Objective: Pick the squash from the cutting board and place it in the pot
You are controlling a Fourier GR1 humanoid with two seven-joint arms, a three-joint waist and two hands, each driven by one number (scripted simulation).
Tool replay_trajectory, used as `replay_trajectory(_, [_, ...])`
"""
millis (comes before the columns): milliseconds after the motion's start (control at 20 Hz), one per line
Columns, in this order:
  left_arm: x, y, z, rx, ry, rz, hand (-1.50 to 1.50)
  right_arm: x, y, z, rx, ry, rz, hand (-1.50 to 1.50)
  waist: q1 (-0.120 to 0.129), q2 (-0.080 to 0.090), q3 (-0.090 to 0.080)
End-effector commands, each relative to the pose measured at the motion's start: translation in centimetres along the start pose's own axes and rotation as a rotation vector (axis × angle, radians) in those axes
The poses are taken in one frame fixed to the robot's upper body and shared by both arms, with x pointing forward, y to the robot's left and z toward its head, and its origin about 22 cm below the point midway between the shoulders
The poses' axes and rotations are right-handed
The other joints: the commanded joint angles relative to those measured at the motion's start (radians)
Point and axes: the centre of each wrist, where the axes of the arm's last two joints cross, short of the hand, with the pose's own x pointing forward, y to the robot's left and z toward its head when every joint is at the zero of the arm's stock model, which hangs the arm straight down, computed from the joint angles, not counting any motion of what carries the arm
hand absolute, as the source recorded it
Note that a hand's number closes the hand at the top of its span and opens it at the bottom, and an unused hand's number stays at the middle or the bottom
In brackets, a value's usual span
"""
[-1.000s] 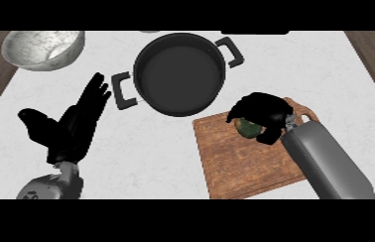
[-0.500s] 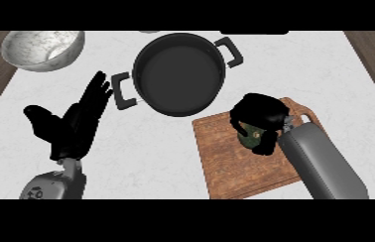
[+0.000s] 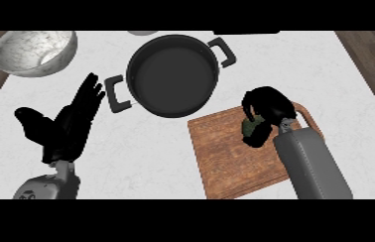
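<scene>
At nine o'clock the left hand rests open, fingers straight, beside the pot at twelve. At four o'clock the right hand curls round the squash, at the board's top edge

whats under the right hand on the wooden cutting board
A dark green squash, only a sliver showing between the curled fingers of the black right hand; the rest is covered. The brown wooden cutting board lies below.
</scene>
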Motion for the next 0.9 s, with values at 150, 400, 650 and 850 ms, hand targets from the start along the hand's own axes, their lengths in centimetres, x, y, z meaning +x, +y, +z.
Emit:
replay_trajectory(150, [-0.3,0.1,0.1,0.014,-0.006,-0.001,0.0,3.9,-3.6,2.5,-0.353,0.365,-0.11,1.5,-0.005,-0.009,-0.001])
replay_trajectory(400, [-0.8,-0.8,1.3,-0.01,-0.008,0.023,0.0,7.4,-7.7,7.7,-0.482,0.284,-0.144,1.5,0.02,0.001,0.001])
replay_trajectory(650, [-0.8,-1.0,-0.5,-0.015,-0.014,0.009,0.0,11.3,-12.6,12.3,-0.645,0.149,-0.084,1.5,0.016,0.003,0.0])
replay_trajectory(850, [0.5,-0.3,0.2,-0.057,-0.003,0.011,0.0,13.4,-14.9,12.4,-0.733,0.047,-0.156,1.5,0.039,0.007,0.001])
